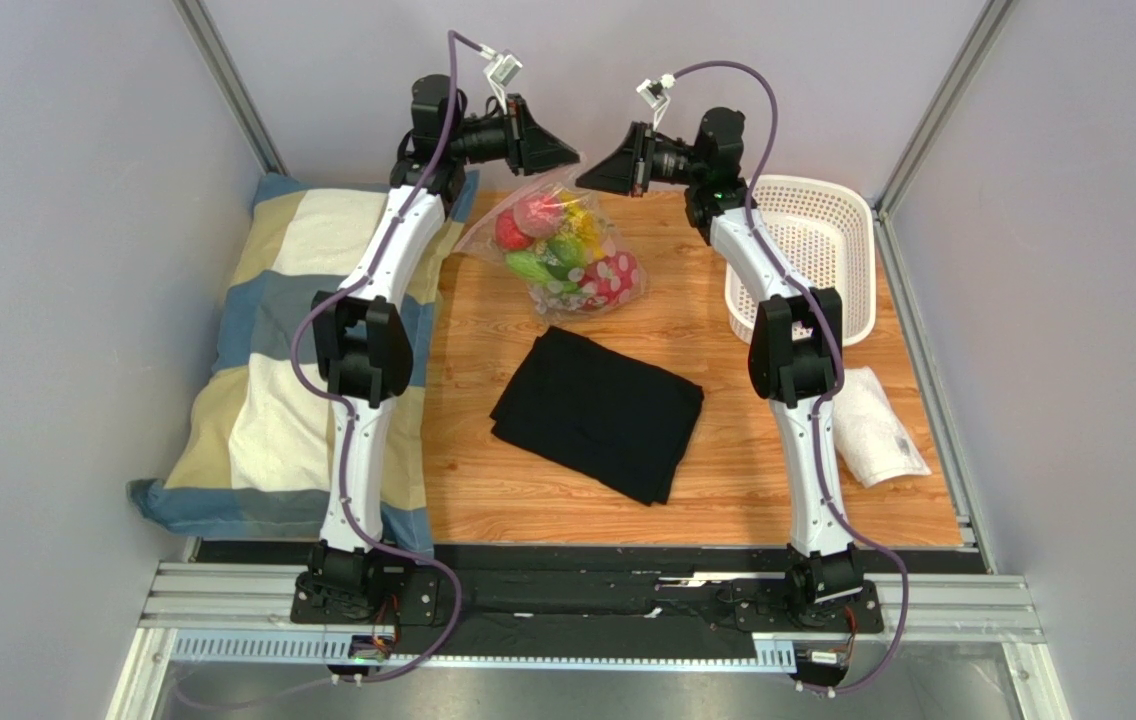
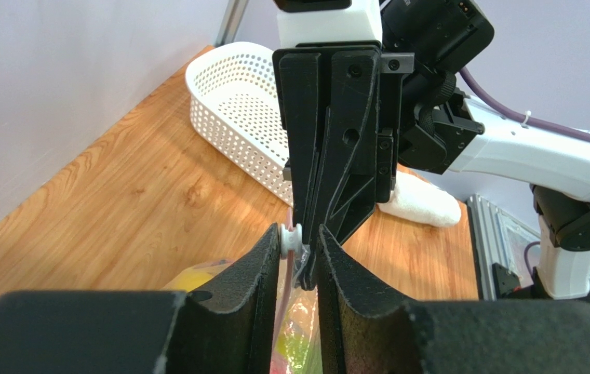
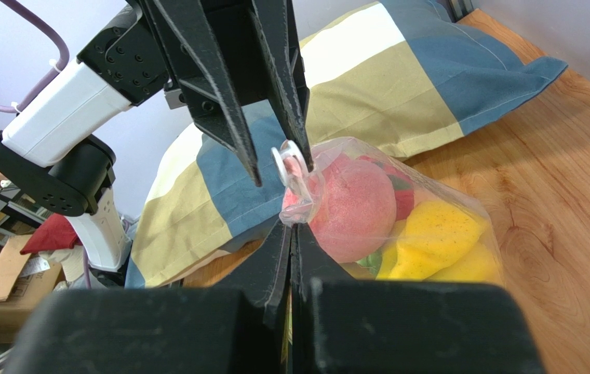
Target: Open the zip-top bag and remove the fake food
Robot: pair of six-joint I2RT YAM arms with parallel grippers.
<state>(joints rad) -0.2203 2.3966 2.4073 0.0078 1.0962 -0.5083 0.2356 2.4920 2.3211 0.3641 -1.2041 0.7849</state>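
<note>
My right claw [image 3: 290, 238] pinches the zip-top bag [image 1: 567, 255] tight at its 12 o'clock edge. My left claw [image 2: 300, 249] is a crack open around it there, and I cannot tell if it grips.

You were working in a robotics lab cell: plain grey panel walls [image 1: 63, 225], aluminium framing [image 1: 229, 600], and robot arms [image 1: 364, 345] bolted beside a wooden counter [image 1: 469, 495].

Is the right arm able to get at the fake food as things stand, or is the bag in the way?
Probably not yet. The right gripper is shut on the zip-top bag at its top edge, and the fake food lies inside the plastic, where no opening shows.
</note>
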